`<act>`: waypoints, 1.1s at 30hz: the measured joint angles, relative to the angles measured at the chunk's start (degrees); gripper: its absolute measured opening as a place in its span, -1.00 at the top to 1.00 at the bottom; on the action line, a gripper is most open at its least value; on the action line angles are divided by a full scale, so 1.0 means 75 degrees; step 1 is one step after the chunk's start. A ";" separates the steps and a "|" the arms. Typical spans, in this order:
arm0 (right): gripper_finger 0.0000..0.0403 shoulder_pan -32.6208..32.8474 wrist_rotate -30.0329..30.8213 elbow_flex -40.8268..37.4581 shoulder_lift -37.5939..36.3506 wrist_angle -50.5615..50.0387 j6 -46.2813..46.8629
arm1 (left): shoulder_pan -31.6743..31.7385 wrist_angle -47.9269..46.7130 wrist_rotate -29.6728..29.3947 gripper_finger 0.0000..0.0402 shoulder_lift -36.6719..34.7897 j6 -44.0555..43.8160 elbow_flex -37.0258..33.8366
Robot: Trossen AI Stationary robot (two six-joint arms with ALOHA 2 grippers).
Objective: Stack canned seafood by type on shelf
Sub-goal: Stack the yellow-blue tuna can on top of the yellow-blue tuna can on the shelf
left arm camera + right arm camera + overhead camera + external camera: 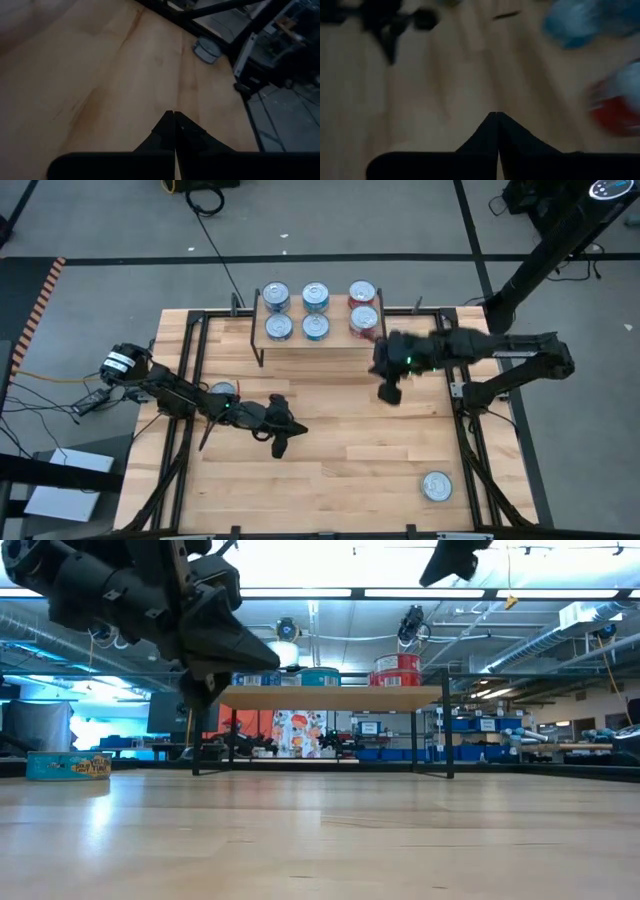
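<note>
High view first: the right gripper (pixel 389 392) is seen just in front of the shelf (pixel 318 346), near its right end, over bare table (pixel 330 470). Its fingers are pressed together with nothing between them, as the right wrist view confirms, where the two dark fingertips (pixel 496 131) meet in a single point over the wood. The left gripper (pixel 279 442) is held low near the table's middle, likewise closed and empty, its fingertips (pixel 173 131) meeting in the left wrist view; it appears to be waiting clear of the other arm's path.

Six can tops are counted on the shelf, in three columns of two: the blue cans (pixel 276 311) at the left, the teal cans (pixel 315 311) in the middle, the red cans (pixel 362 306) at the right, stacked two high at the front. The columns seem to be sorted by label colour, as the task asks.

Two cans are left on the table: one (pixel 436 486) near the front right corner, also visible far off in the left wrist view (pixel 207 49), and one (pixel 222 391) by the left arm, partly covered by it. Their label colours cannot be made out from above.

Low view: the shelf's top is seen edge-on, so only the front cans' sides show, and a flat teal tin (pixel 68 766) sits at the far left. The right wrist picture is smeared, so the cans there are only blurs of colour.
</note>
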 joint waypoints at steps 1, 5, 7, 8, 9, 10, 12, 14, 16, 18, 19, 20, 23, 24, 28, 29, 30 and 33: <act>0.92 0.0209 -0.0128 -0.0177 0.0000 0.0065 0.0202 | 0.0048 0.0002 0.0110 1.00 0.0000 0.0117 0.0055; 0.96 0.1090 -0.0302 -0.1007 0.0003 0.0647 0.1006 | 0.0236 -0.0214 0.0332 1.00 -0.0002 0.0454 0.0336; 0.97 0.1509 -0.0392 -0.1464 0.0003 0.1123 0.1465 | 0.0318 -0.0601 0.0418 1.00 -0.0003 0.0647 0.0557; 0.96 0.1723 -0.0423 -0.1687 0.0005 0.1372 0.1750 | 0.0356 -0.0866 0.0509 1.00 -0.0003 0.0753 0.0690; 0.96 0.1918 -0.0442 -0.1884 0.0009 0.1602 0.2026 | 0.0396 -0.1154 0.0588 1.00 -0.0003 0.0828 0.0840; 0.96 0.2110 -0.0458 -0.2084 0.0009 0.1879 0.2326 | 0.0429 -0.1502 0.0725 1.00 -0.0003 0.0919 0.1016; 0.98 0.2498 -0.0463 -0.2419 0.0009 0.2373 0.2888 | 0.0468 -0.2511 0.1015 1.00 -0.0003 0.0955 0.1478; 0.98 0.2883 -0.0418 -0.2683 -0.0002 0.2698 0.3475 | 0.0461 -0.4022 0.1118 1.00 -0.0018 0.1109 0.2031; 0.98 0.3281 0.0049 -0.2885 -0.0039 0.2919 0.4141 | 0.0390 -0.5872 0.0747 1.00 -0.0099 0.1217 0.2595; 0.98 0.3688 0.0689 -0.3059 -0.0105 0.3156 0.4605 | 0.0370 -0.7386 0.0050 1.00 -0.0124 0.1123 0.3089; 0.99 0.3851 0.1033 -0.3150 -0.0131 0.3263 0.4802 | 0.0374 -0.8029 -0.0290 1.00 -0.0193 0.0982 0.3202; 0.99 0.3988 0.1342 -0.3239 -0.0169 0.3386 0.4985 | 0.0383 -0.8556 -0.0545 1.00 -0.0299 0.0815 0.3227; 0.99 0.4305 0.1919 -0.3551 -0.0311 0.3601 0.5433 | 0.0414 -0.8948 -0.1042 1.00 -0.0682 0.0141 0.3074; 0.99 0.4353 0.2024 -0.3670 -0.0367 0.3734 0.5528 | 0.0409 -0.8975 -0.1197 1.00 -0.0874 -0.0062 0.2908; 0.99 0.4414 0.2236 -0.4157 -0.0610 0.4281 0.5834 | 0.0407 -0.8425 -0.1675 1.00 -0.1750 -0.0947 0.2053; 0.99 0.4417 0.2287 -0.4268 -0.0667 0.4437 0.5866 | 0.0407 -0.8449 -0.1795 1.00 -0.1974 -0.1285 0.1799; 0.99 0.4417 0.2326 -0.4368 -0.0727 0.4488 0.5877 | 0.0418 -0.8484 -0.1936 1.00 -0.2167 -0.1745 0.1574; 0.99 0.4379 0.2520 -0.4460 -0.0829 0.4560 0.5873 | 0.0425 -0.8957 -0.2316 1.00 -0.2696 -0.3469 0.0969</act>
